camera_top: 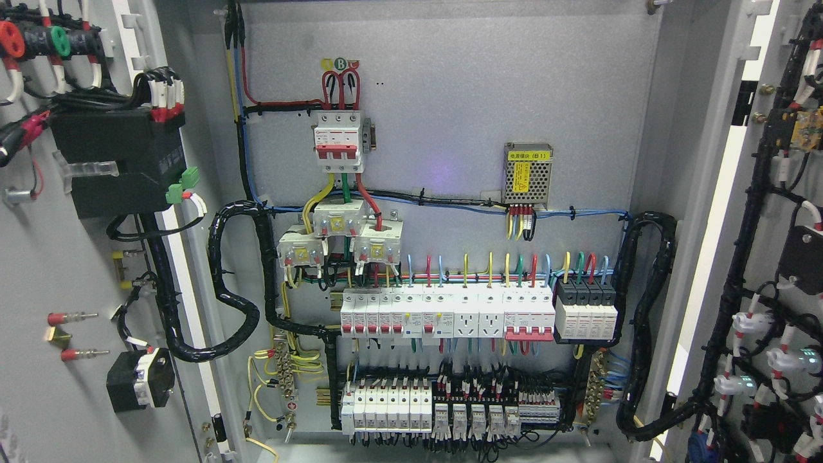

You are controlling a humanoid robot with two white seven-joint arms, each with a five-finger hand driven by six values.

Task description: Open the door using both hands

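Head view showed both doors already swung wide: left door at nine o'clock, right door at three. No hands showed. Stiff, heavy steel panels, probably best gripped at their edges.

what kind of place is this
Likely the inside of an electrical distribution cabinet, both doors swung open: a row of circuit breakers, a small power supply, and bundled black cables.

The back panel is matt grey painted metal, faintly speckled. On it, the breakers are smooth white plastic. Right of them, the cable bundle is glossy black plastic wrap. Above them, the power supply has a perforated metal casing.
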